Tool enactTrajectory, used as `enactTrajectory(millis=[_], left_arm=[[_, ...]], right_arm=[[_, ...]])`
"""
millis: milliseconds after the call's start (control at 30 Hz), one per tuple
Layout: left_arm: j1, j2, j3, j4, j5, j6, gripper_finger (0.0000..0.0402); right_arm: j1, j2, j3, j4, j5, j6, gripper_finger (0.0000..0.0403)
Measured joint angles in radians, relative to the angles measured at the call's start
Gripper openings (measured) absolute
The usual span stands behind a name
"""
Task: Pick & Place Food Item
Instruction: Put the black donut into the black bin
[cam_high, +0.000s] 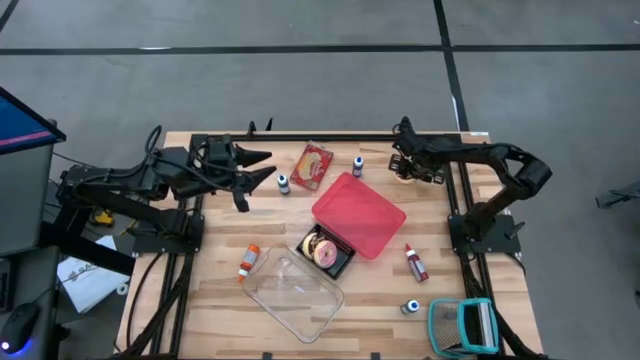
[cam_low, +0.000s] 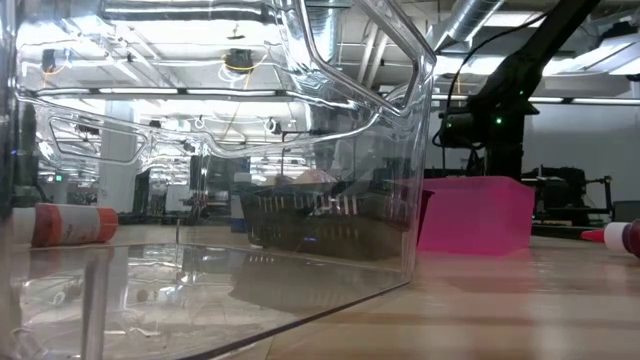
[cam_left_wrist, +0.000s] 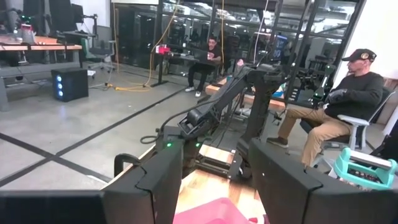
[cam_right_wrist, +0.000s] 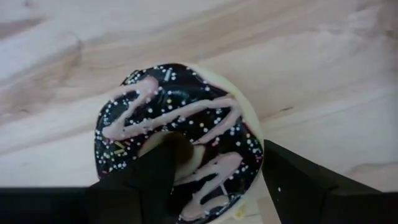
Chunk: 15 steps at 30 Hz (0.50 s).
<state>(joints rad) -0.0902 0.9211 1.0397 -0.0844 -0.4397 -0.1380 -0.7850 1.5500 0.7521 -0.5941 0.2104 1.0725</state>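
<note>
Near edge of the tabletop (cam_high: 200, 310): clear container (cam_high: 293, 292). Mid-tabletop: black tray (cam_high: 327, 252) beside red lid (cam_high: 358, 213). Far left: left claw (cam_high: 258, 168), fingers apart, empty. Far right: right claw (cam_right_wrist: 208, 180) straddling the chocolate doughnut (cam_right_wrist: 180, 134), one finger in its hole.

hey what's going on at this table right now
The right end effector is at the far right corner of the wooden table, fingers open around a chocolate doughnut with pink icing; one finger sits in its hole, and it is not lifted yet. The left end effector hangs open over the far left side, holding nothing. Mid-table are a red lid, a black tray holding another doughnut, and a clear tub.
</note>
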Motion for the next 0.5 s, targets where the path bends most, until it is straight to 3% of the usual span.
enactTrajectory(millis=[267, 500], left_arm=[[0.000, 0.000, 0.000, 0.000, 0.000, -0.008, 0.0181], [0.000, 0.000, 0.000, 0.000, 0.000, -0.009, 0.0181]], right_arm=[[-0.023, 0.001, 0.000, 0.019, 0.002, -0.006, 0.0210], [-0.023, 0.001, 0.000, 0.027, 0.008, -0.036, 0.0126]])
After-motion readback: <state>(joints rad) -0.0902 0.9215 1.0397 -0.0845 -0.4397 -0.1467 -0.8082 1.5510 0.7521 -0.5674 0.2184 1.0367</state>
